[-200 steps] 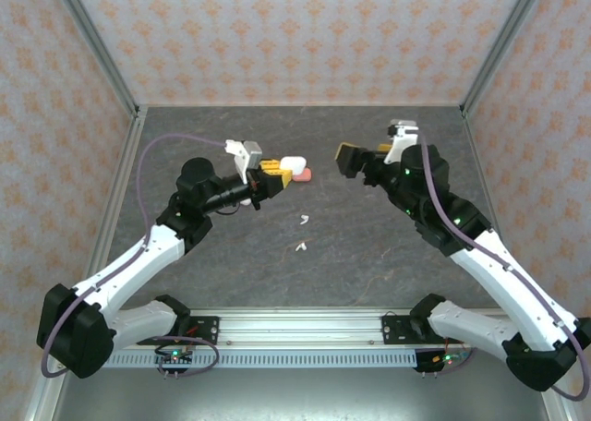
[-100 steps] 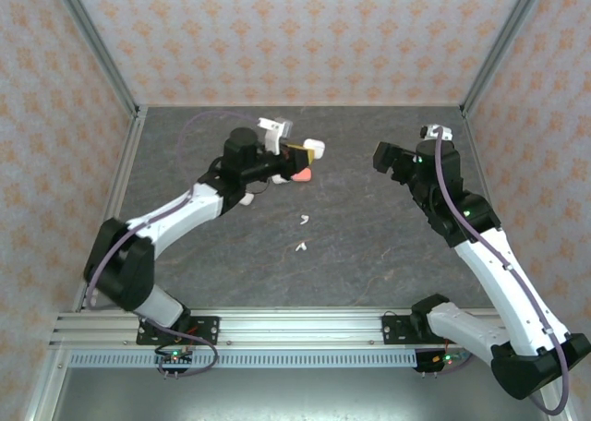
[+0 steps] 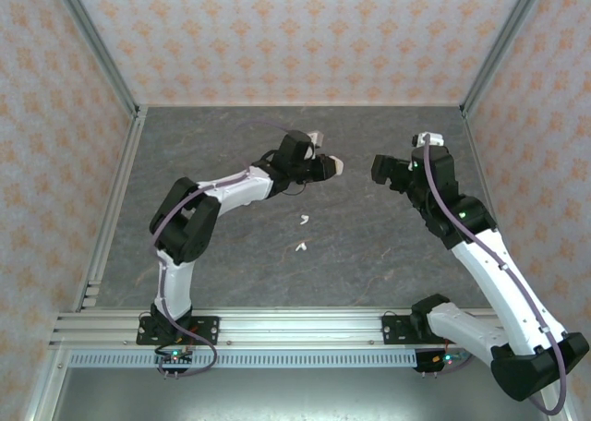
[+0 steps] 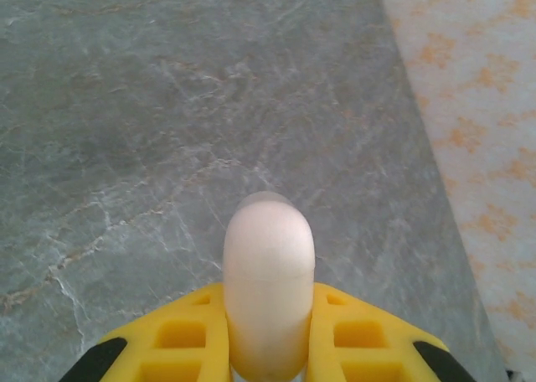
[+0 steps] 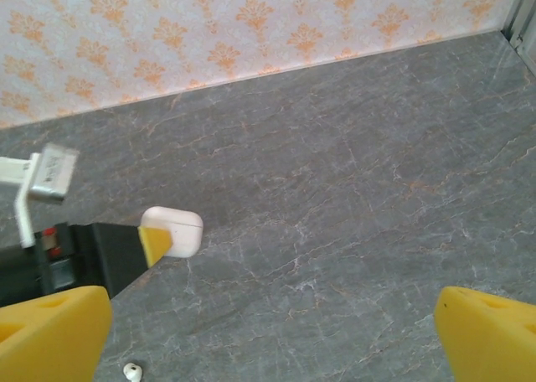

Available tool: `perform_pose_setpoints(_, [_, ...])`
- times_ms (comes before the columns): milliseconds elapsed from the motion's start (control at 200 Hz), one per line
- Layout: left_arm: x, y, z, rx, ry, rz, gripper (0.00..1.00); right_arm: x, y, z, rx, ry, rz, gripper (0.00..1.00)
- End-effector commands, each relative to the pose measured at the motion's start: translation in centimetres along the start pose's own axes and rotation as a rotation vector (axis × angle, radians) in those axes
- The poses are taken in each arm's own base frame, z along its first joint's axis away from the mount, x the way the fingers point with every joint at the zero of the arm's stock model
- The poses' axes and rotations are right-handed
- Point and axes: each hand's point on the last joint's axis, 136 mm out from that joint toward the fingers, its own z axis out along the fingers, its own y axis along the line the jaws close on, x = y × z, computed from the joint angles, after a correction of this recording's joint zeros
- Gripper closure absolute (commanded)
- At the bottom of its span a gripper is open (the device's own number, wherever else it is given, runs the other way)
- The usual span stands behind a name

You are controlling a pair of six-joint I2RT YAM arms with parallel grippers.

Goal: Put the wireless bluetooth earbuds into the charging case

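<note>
Since a second ago the left arm (image 3: 226,186) has stretched out across the table (image 3: 231,282), carrying the case (image 3: 335,165) toward the right arm (image 3: 480,246), which has drawn back a little. The left gripper (image 3: 321,168) is clamped on the case, held above the table. Its own camera shows the white rounded end squeezed between yellow fingers (image 4: 180,344). The right gripper (image 3: 383,170) stands wide with nothing in it, facing the case but apart from it. The right wrist view gives the case (image 5: 172,231) side-on. Two white earbuds (image 3: 303,221) lie loose on the table nearer the bases (one (image 5: 131,370) peeks in at the right wrist view's lower edge).
</note>
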Motion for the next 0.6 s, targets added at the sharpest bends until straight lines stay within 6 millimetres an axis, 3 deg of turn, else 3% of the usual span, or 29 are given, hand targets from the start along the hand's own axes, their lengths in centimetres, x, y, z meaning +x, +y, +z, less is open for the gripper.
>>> perform_pose_setpoints(0, [-0.7,0.6,1.5,-0.064,-0.021,-0.026,1.00,-0.1,-0.3,-0.4,0.004,0.007,-0.059,0.01])
perform_pose_setpoints(150, [-1.1,1.5,3.2,-0.109,-0.023,-0.020,1.00,-0.1,-0.3,-0.2,0.012,0.025,-0.118,0.01])
perform_pose_setpoints(310, [-0.9,2.9,4.4,-0.167,-0.015,-0.029,0.85,-0.4,-0.1,0.1,0.016,0.036,-0.173,0.01])
perform_pose_setpoints(596, [-0.4,4.2,5.2,-0.223,0.019,-0.001,0.74,-0.9,0.7,1.6,0.006,0.053,-0.219,0.01])
